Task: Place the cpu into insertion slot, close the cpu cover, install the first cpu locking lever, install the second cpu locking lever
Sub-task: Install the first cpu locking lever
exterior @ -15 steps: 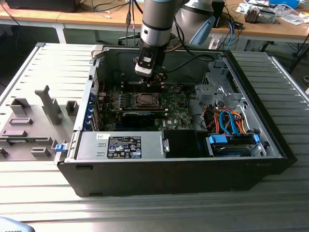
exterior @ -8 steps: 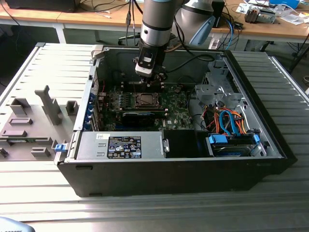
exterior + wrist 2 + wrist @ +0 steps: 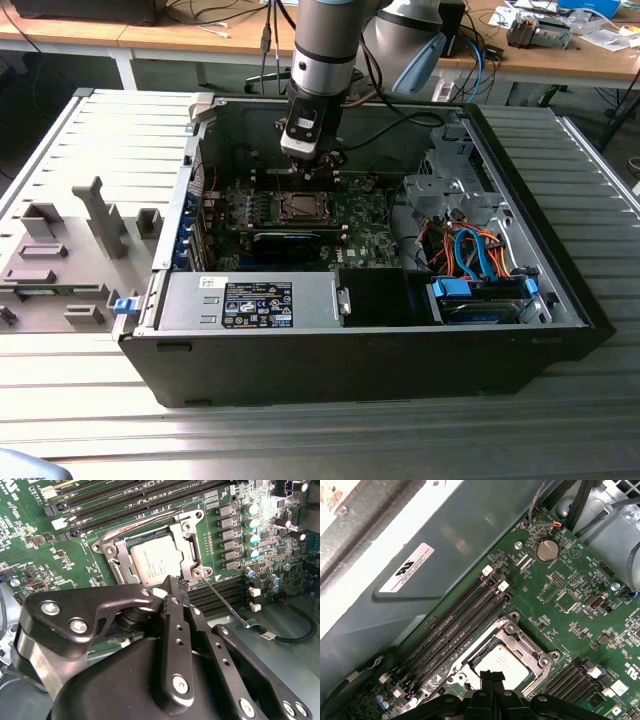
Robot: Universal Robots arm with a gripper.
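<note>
**Gripper** (image 3: 171, 583): black, 2 fingers, clenched tip to tip with no gap between them in both wrist views. The tips are down at the socket's edge, beside 1 corner of the cover. Whether they touch the metal rim or sit just above it cannot be told.

**Cpu** (image 3: 150, 562): seated flat in the insertion slot (image 3: 147, 538), its silver-grey top showing through the cover's window.

**Cpu cover** (image 3: 191, 550): silvery frame, lying down flat around the cpu.

**Locking lever** (image 3: 225, 601): 1 thin metal rod. It slants out from the socket corner next to the gripper tips and runs across the nearby memory slots (image 3: 220, 592). Its hooked end lies well apart from the socket.

**Second rod** (image 3: 150, 523): lies along the far side of the cover frame.

**Green circuit board** (image 3: 570, 580): carries the socket and 1 round coin cell (image 3: 547, 550).

**Computer case** (image 3: 400, 370): open, lying on a ribbed metal table (image 3: 300, 440). In the exterior view the arm reaches down into it.
</note>
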